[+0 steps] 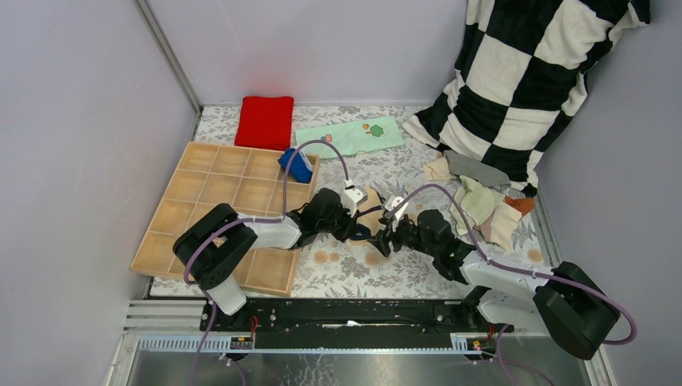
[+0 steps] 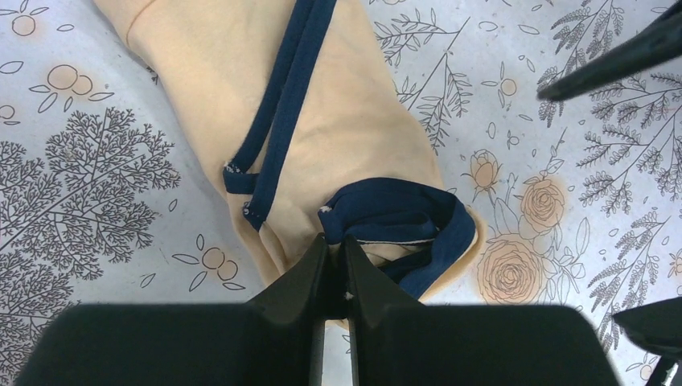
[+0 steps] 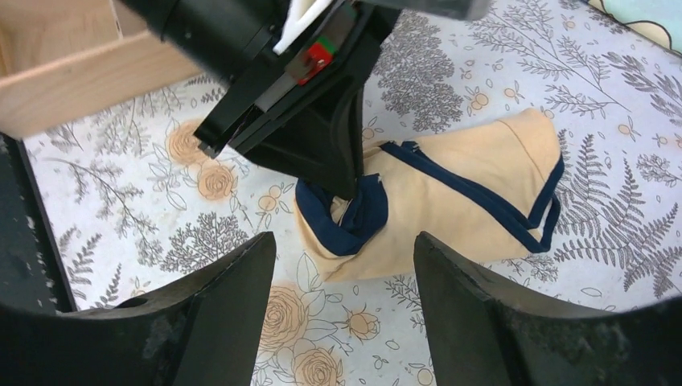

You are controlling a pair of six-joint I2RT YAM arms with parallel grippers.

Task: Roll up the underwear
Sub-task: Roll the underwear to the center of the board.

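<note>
Cloth printed with flowers covers the table (image 1: 386, 170). The tan briefs (image 1: 371, 211) (image 2: 322, 121) (image 3: 466, 181) lie on it around the middle, a little toward the near edge and just right of the wooden tray (image 1: 211, 211). They are folded into a long, flat strip, with navy trim running along its length and bunched up at one end.

The left gripper (image 1: 366, 227) (image 2: 336, 241) (image 3: 351, 186) comes in over that bunched end. Its jaws are pressed almost together, pinching the navy band.

The right gripper (image 1: 384, 239) (image 3: 344, 241) hangs close by at the same end. Its fingers are spread wide, both off to the same side of the briefs, and neither touches the fabric.

The tray takes up the table's left edge. The compartment at its far right corner holds the blue briefs (image 1: 296, 166).

Over by the right edge a heap of briefs (image 1: 482, 206) in beige, grey and pale green lies loose at the foot of a black-and-white checked pillow (image 1: 531, 72).

Along the far edge sit a folded red cloth (image 1: 264, 121) and, beside it, a flat mint cloth (image 1: 350, 135) with small cartoon prints.
</note>
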